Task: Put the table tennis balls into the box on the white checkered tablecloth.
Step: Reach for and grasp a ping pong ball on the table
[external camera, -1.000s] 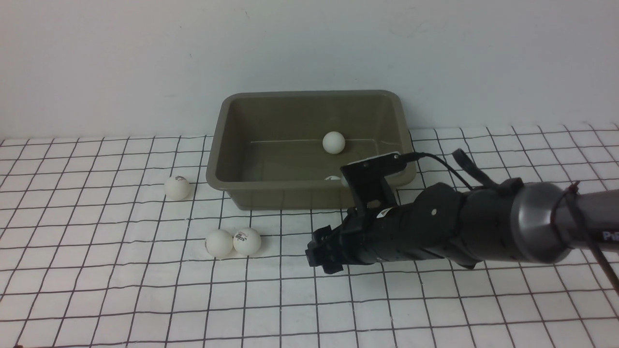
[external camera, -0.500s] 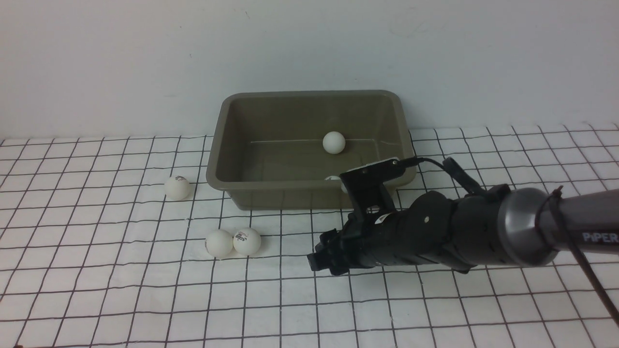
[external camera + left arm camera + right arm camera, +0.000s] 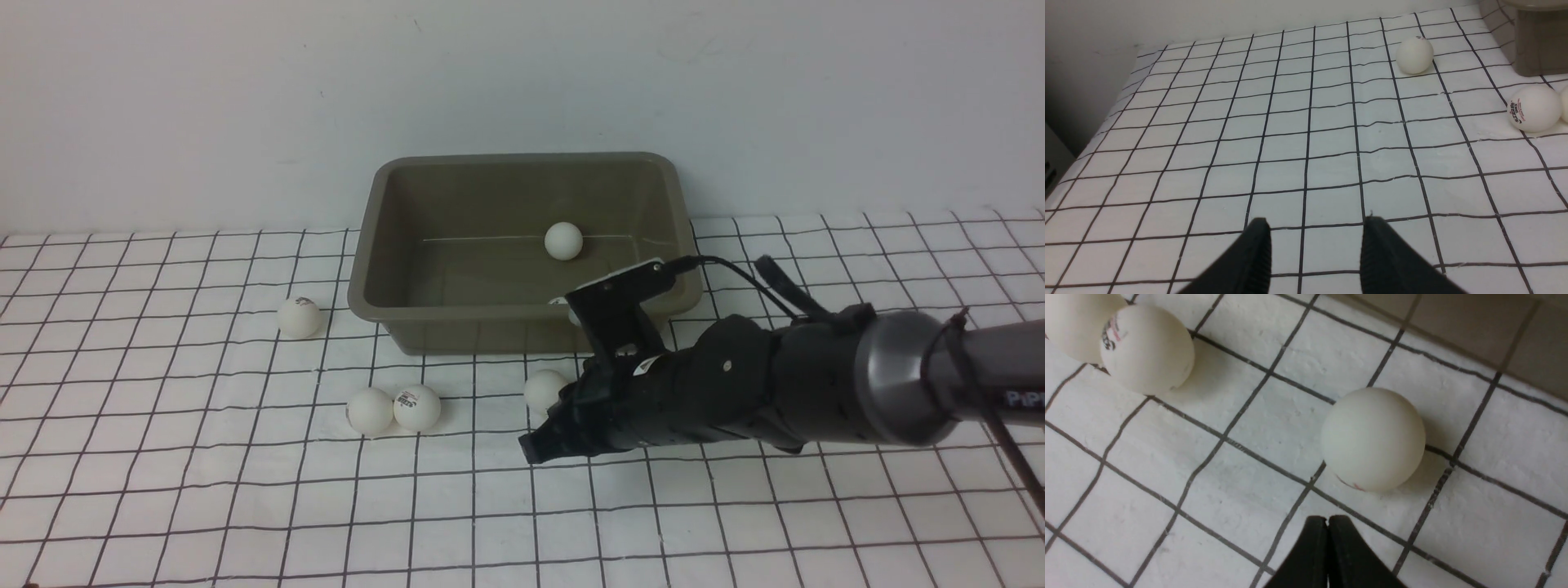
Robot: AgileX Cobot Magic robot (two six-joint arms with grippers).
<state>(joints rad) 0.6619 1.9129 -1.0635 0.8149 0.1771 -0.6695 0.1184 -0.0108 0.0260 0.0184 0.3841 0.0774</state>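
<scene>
The right gripper is closed on nothing, tips just short of a loose table tennis ball on the tablecloth near the box. It should open, straddle the ball, then squeeze gently.

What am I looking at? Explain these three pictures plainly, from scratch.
This is a two-armed robot with pincer grippers. The front picture looks forward from between the arms; the other two come from a camera on each wrist. A checkered cloth carries a box with a ball inside and a second ball peeking over its near wall. Four more lie on the cloth: a lone ball left of the box, a touching pair, and a fourth ball just beyond the right gripper, which is shut on nothing. The left gripper stands open, empty.
</scene>
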